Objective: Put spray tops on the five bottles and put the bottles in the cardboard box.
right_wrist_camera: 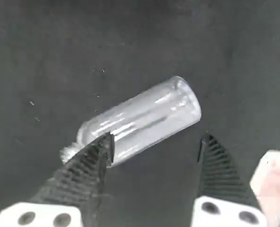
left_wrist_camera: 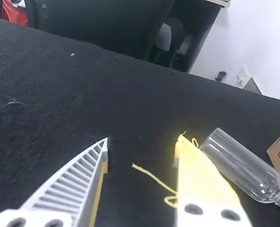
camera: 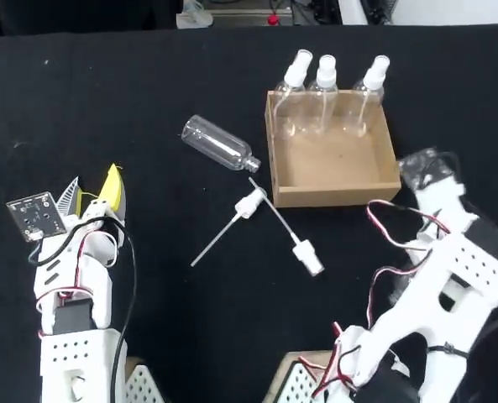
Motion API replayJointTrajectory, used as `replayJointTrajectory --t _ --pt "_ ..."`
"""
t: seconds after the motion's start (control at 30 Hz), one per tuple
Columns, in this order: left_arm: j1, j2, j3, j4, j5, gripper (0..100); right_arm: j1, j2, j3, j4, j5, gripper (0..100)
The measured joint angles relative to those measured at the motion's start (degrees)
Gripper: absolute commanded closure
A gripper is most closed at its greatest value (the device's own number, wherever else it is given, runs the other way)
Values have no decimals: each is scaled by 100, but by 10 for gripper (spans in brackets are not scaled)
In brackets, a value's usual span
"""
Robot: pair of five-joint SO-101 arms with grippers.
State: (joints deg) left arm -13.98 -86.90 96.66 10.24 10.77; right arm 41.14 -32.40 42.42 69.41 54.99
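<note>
The cardboard box [camera: 374, 180] holds three clear bottles [camera: 322, 92] with spray tops, standing along its far wall. A topless clear bottle [camera: 219, 144] [left_wrist_camera: 243, 170] lies on the black cloth left of the box. Two loose spray tops [camera: 250, 204] [camera: 307, 254] with long tubes lie in front of it. Another topless bottle [right_wrist_camera: 144, 118] [camera: 418, 161] lies right of the box, under my right gripper [right_wrist_camera: 157, 139], whose black fingers are open and straddle it. My left gripper [camera: 93, 180] [left_wrist_camera: 143, 142] is open and empty at the left, well short of the lying bottle.
The right arm's white body [camera: 450, 277] and its wires fill the lower right corner. The left arm's base [camera: 72, 336] stands at the lower left. Clutter lies beyond the table's far edge [camera: 232, 25]. Bare black cloth stretches between the left gripper and the spray tops.
</note>
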Motion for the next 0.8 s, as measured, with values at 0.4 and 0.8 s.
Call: replayJointTrajectory --t 0.4,0.8 --pt "0 0 0 0 0 777 967 0 -308 1363 220 961" --pt "0 0 0 0 0 777 1767 0 492 1451 1908 961"
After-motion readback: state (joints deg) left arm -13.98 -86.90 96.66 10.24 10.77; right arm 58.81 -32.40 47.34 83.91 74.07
